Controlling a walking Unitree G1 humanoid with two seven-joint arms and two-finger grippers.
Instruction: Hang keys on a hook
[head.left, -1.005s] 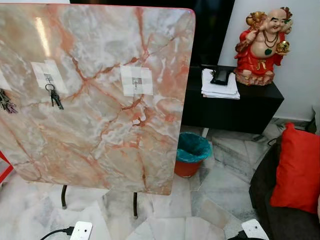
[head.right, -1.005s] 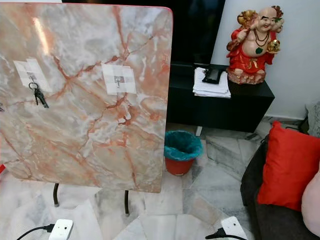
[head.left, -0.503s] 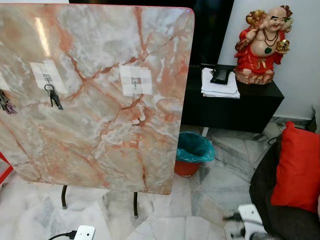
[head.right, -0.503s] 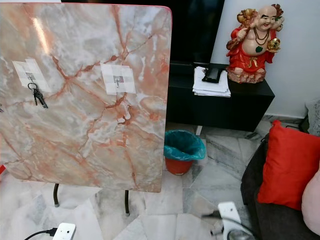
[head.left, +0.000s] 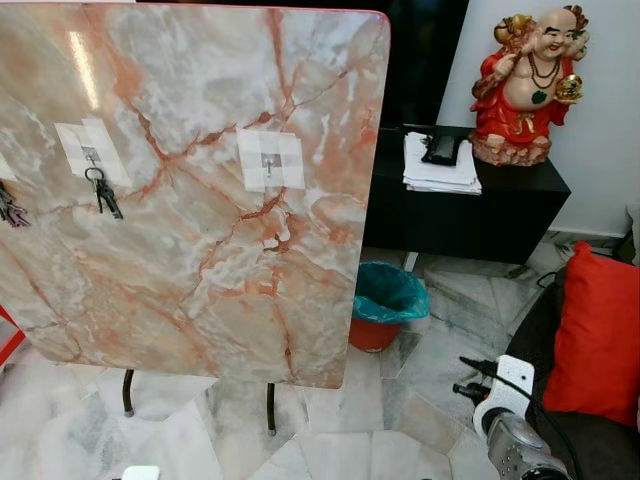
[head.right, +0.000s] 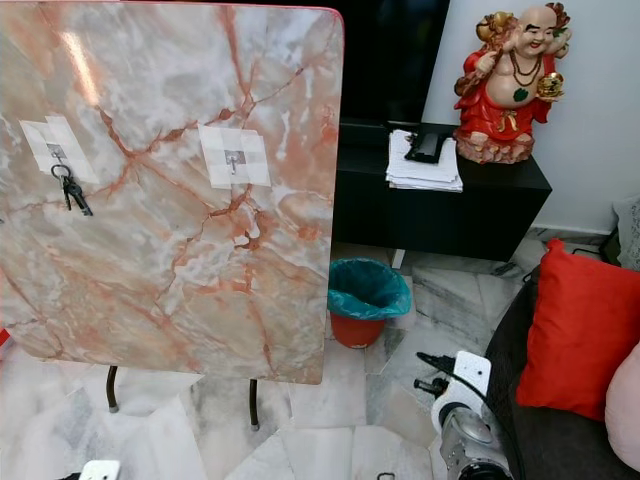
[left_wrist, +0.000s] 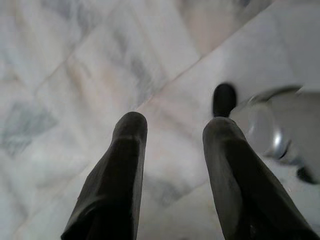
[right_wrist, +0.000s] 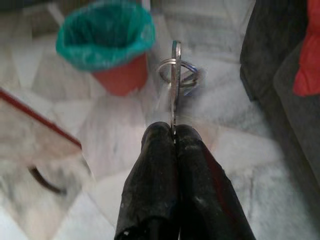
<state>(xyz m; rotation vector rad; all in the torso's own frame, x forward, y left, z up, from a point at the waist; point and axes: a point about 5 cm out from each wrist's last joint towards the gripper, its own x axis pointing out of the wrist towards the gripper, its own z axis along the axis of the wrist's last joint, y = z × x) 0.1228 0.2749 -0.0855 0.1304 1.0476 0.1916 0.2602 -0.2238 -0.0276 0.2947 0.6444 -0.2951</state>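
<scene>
1. Key (right_wrist: 175, 80) pinched edge-on between the fingertips of the right gripper (right_wrist: 175, 137), its ring (right_wrist: 181, 73) sticking out past the tips.
2. Right gripper well above the marble floor (head.left: 420, 370), off the lower right corner of the upright marble board (head.left: 200, 200), near the bin.
3. Empty hook (head.left: 269, 160) on a white patch near the board's right edge; another hook nearer the left edge bearing a bunch of keys (head.left: 103, 190).
4. Orange bin (head.left: 385, 310) lined with a teal bag; contents impossible to tell.
5. Right jaws clenched on the key.
6. Left gripper (left_wrist: 172, 125) spread apart above the floor, grasping nothing.
</scene>
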